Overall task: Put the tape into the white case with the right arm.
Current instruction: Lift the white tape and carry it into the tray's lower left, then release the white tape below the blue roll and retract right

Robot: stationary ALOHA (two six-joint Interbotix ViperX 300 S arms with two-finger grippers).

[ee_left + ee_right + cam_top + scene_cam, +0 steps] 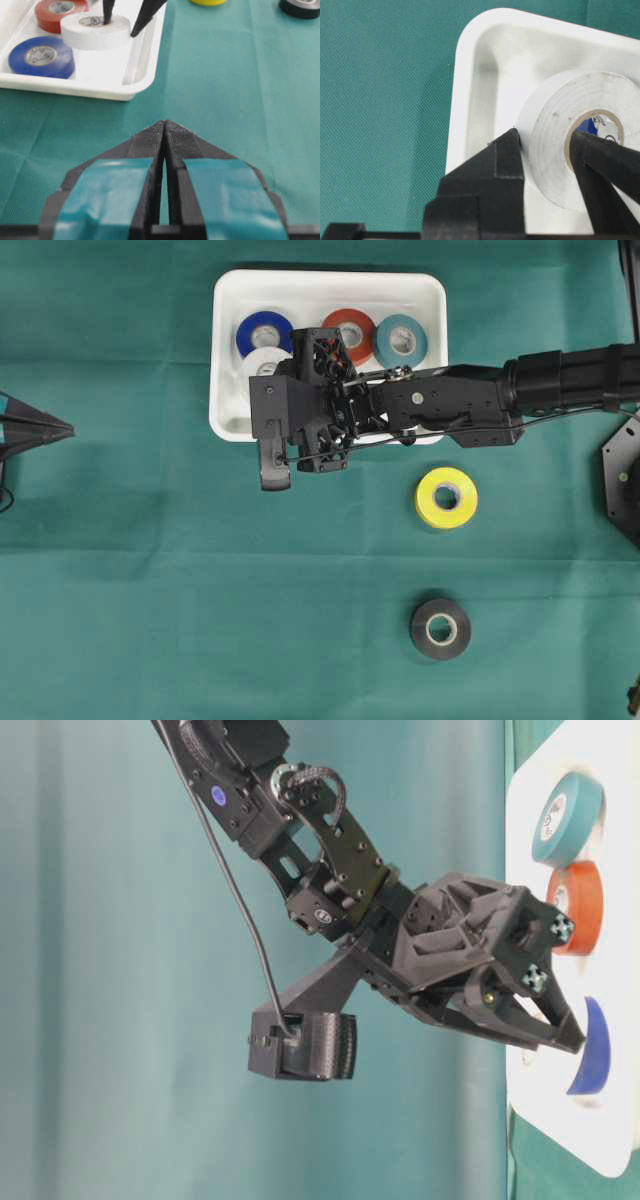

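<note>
The right gripper [547, 150] is clamped on a white tape roll [570, 135]: one pointed black finger [507, 165] presses the roll's outer wall and the other sits inside its cardboard core, so the jaws stand only as far apart as the roll's wall is thick. The roll is inside the white case [228, 350], near its front rim; whether it rests on the case floor or hangs just above it is hard to judge from these angles. Also in the case, behind the white roll, lie a blue roll [264, 333], a red roll [352, 328] and a teal roll [401, 340], the last two partly covered by the right arm [470, 400] in the overhead view. Outside the case, on the green cloth [150, 590], a yellow roll [446, 498] lies near the front rim and a black roll [440, 628] farther off. The left gripper [165, 131], with teal bands, has its jaws pressed together, well apart from the case.
</note>
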